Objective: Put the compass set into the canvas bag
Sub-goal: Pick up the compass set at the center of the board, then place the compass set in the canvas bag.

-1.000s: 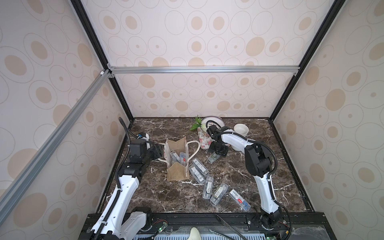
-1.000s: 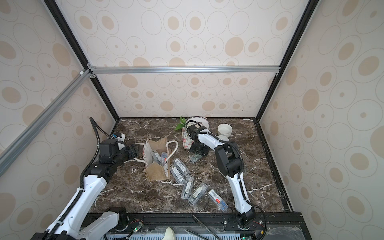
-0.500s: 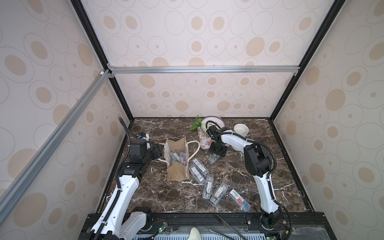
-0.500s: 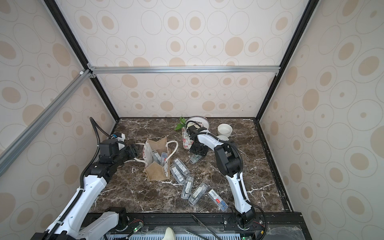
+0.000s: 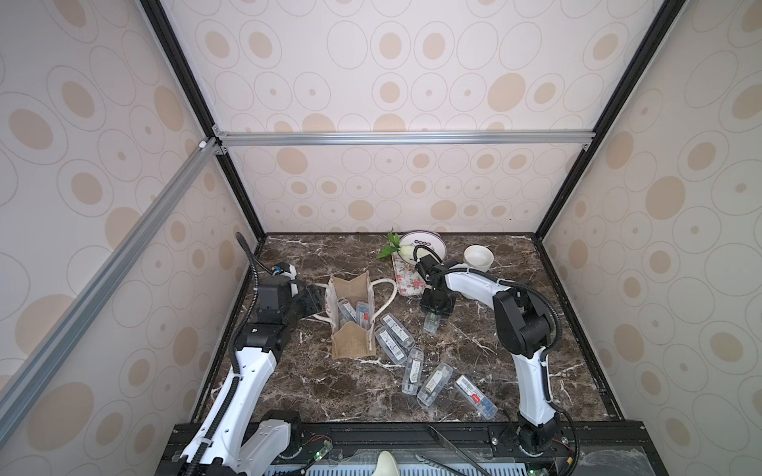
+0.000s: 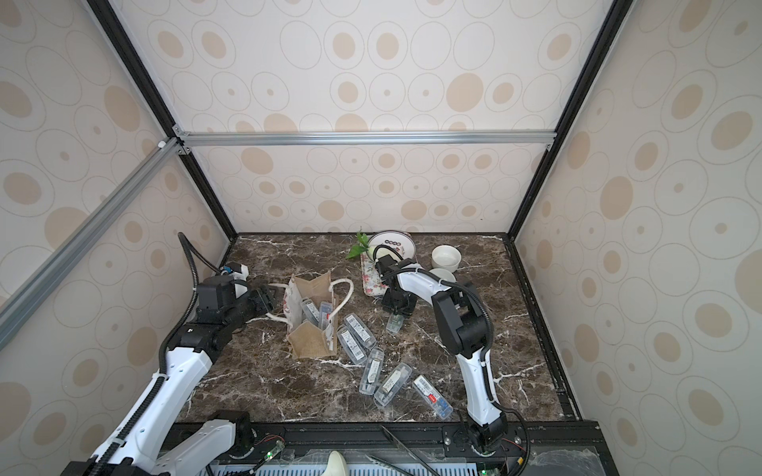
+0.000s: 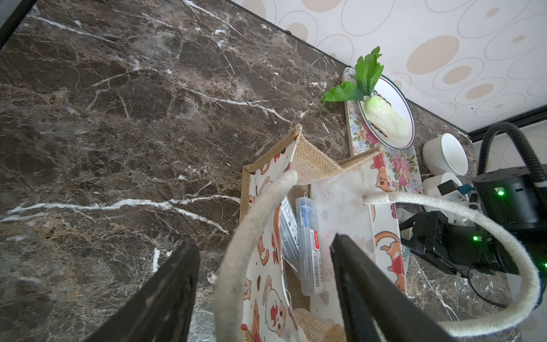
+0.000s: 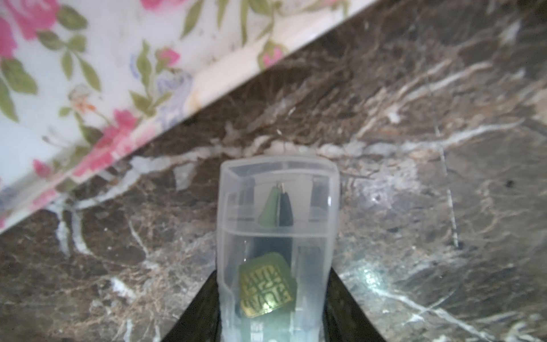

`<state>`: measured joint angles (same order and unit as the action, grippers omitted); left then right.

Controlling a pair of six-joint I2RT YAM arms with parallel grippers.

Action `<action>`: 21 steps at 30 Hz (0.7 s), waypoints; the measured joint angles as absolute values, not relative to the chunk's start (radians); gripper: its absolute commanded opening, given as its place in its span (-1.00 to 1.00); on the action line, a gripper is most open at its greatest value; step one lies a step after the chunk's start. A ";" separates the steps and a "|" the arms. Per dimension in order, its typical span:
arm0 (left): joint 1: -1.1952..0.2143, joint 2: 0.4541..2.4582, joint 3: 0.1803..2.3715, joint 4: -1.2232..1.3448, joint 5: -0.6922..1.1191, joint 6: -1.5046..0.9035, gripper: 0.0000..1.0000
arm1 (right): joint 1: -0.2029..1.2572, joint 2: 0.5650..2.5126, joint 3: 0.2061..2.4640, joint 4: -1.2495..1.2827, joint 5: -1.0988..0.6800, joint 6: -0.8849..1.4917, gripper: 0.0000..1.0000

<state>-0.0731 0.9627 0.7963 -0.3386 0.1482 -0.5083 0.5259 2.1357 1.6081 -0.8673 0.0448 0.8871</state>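
**Operator:** Position of the clear plastic compass case (image 8: 276,225)?

**Technician:** Flat on the dark marble tabletop (image 5: 330,391), apart from the tan burlap canvas bag (image 5: 352,344), on the right arm's side. The right gripper (image 8: 273,274) grasps it; only the right wrist view shows the contact.

**Operator:** Left gripper (image 7: 263,239)?

**Technician:** Released. Its jaws straddle the bag's wall and the white rope handle (image 7: 265,204), which shows clearly in the left wrist view only.

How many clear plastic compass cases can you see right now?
8. Two cases stand in the bag; five lie loose on the table beside it; one case sits in the right pincer. Others may hide in the bag.
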 measured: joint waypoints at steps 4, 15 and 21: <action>-0.073 0.963 0.796 -0.338 0.148 -0.508 0.39 | 0.526 2.096 1.568 -0.871 0.045 0.866 -0.11; -0.073 0.963 0.796 -0.338 0.152 -0.508 0.37 | 0.528 1.839 1.629 -0.907 0.163 0.730 -0.10; -0.073 0.963 0.796 -0.338 0.157 -0.509 0.34 | 0.539 1.806 1.778 -0.904 0.187 0.630 -0.05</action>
<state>-0.0731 0.9630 0.7963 -0.3378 0.1574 -0.5087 0.5392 1.8061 1.7779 -0.9043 0.1875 0.6300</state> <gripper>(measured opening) 0.676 0.481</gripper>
